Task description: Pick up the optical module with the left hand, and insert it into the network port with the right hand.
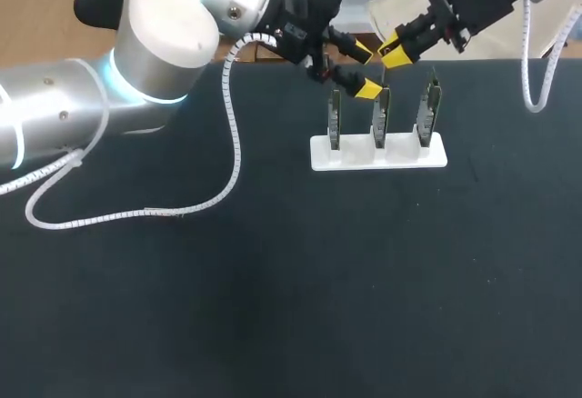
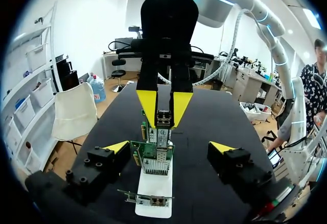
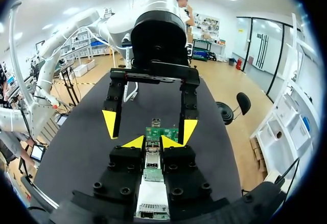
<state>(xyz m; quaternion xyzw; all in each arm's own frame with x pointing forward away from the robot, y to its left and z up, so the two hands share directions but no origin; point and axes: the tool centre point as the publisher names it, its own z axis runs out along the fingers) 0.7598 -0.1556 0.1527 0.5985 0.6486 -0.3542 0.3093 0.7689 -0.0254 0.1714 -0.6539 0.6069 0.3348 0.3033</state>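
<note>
On the black table (image 1: 273,307) a flat white plastic stand (image 1: 409,154) holds three green circuit cards (image 1: 380,118) upright in one row. The right pincer (image 1: 394,53) is just above this stand, over the row of cards. Its two yellow tips are closed from two sides on the small silver optical module (image 2: 163,119), so it is gripping the module. The module is upright between the tips. Its lower end points down to the silver metal port cage (image 2: 156,158) on the middle card of the stand. I cannot tell if the end is already inside the port or only touches its edge. The left pincer (image 1: 366,69) is beside the stand, at the end of the row that lies toward the left arm, and it faces along the cards. Its fingers are spread wide apart and nothing is between them. The right pincer and the module are ahead of it, and it touches neither them nor the cards. A white spiral cable (image 1: 227,144) from the left arm hangs in a loop above the table, well apart from the stand.
</note>
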